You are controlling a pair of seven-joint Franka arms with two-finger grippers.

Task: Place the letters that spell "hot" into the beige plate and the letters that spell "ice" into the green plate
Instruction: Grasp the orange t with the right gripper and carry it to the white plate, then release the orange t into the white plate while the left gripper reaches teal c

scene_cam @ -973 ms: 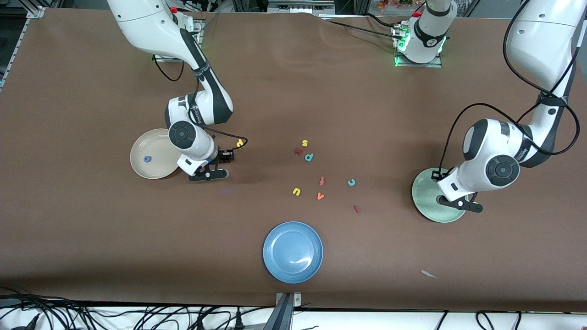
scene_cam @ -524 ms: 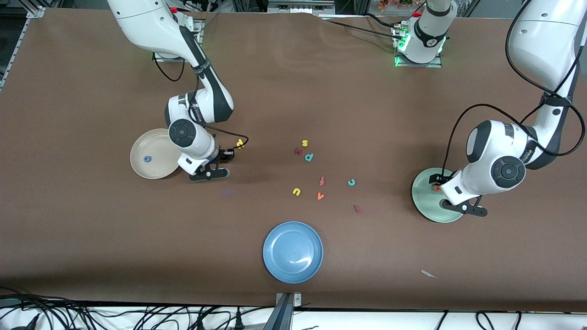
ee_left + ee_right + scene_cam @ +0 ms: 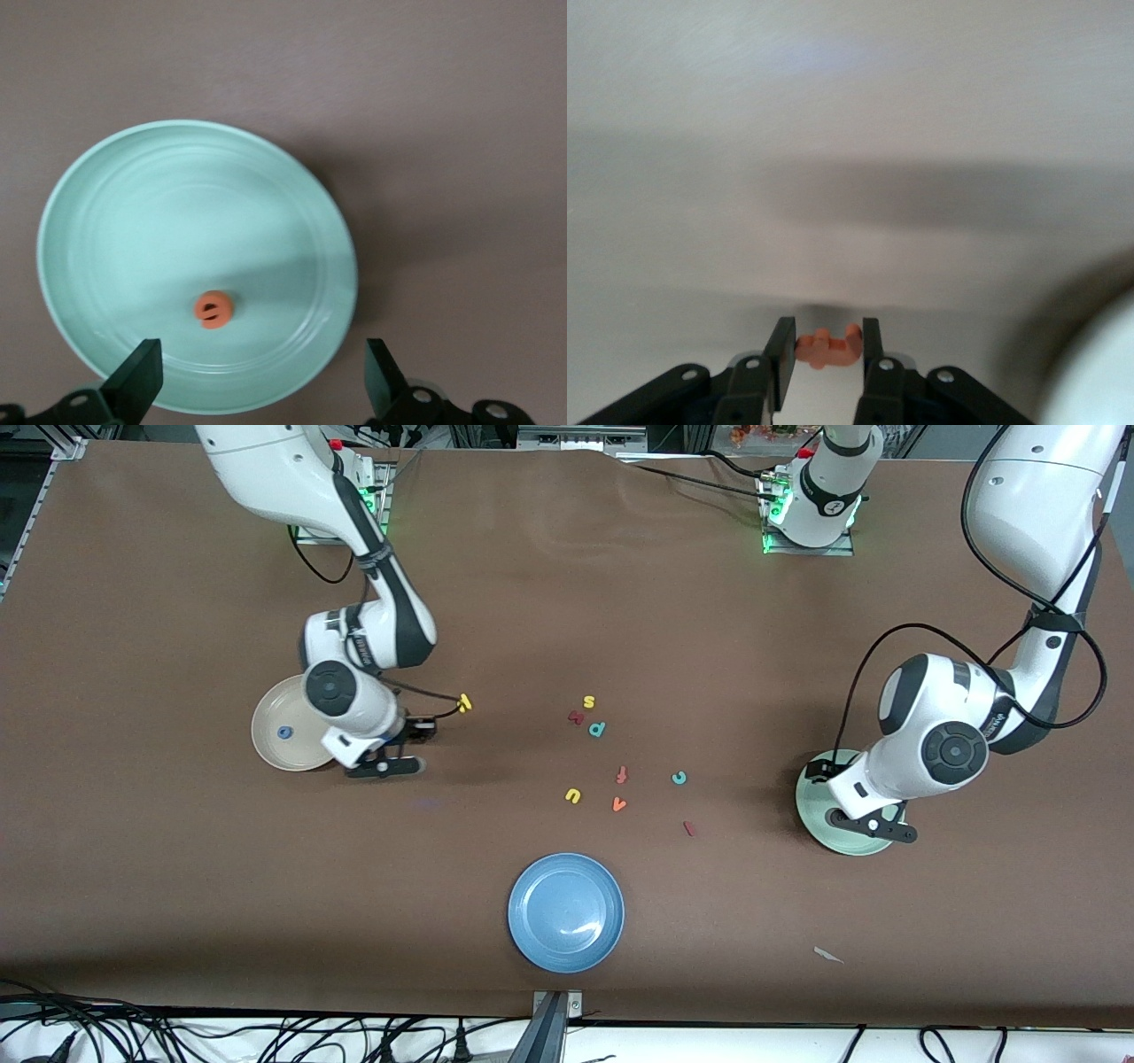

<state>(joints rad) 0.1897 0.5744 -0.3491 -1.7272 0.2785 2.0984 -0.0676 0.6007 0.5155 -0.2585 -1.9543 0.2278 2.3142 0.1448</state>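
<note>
My right gripper [image 3: 396, 749] hangs over the table beside the beige plate [image 3: 266, 717], shut on the orange t [image 3: 828, 347]. The blue o [image 3: 283, 732] lies in that plate. A yellow h [image 3: 464, 704] rests on the table beside the right hand. My left gripper [image 3: 261, 376] is open over the green plate [image 3: 195, 221], and the orange e [image 3: 213, 309] lies free in it. In the front view the left hand covers part of the green plate [image 3: 811, 808]. The teal c [image 3: 679, 778] and dark red i [image 3: 688, 828] sit mid-table.
Loose letters lie mid-table: a yellow s [image 3: 588, 702], a dark red letter [image 3: 576, 716], a teal p [image 3: 597, 729], a red-orange f [image 3: 622, 775], a yellow u [image 3: 572, 795], an orange v [image 3: 618, 804]. A blue plate [image 3: 566, 911] stands nearest the front camera.
My left gripper opened and the orange e now lies in the green plate. My right gripper shut on the orange t and shifted toward the beige plate.
</note>
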